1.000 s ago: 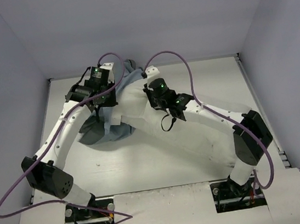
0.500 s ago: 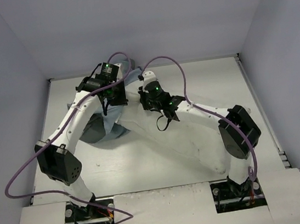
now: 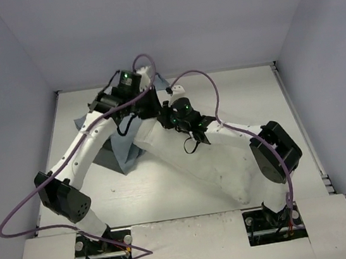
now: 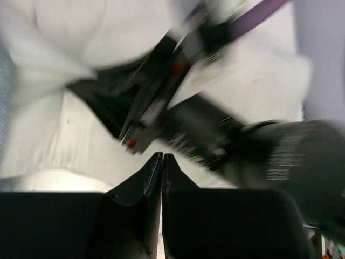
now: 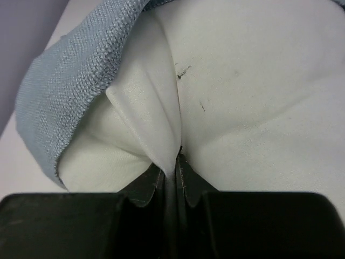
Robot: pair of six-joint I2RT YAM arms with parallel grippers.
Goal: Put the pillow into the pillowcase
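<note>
Across the middle of the white table, the soft white rectangular pillow sits barely inside the thin blue-grey fabric pillowcase: right gripper pinching a pillow fold, left gripper pressed together with no cloth visible between its fingers, so most of the insertion looks undone.

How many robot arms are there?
2. The left arm reaches in from the near left, the right arm from the near right; both meet over the pillow. None seems hidden.
</note>
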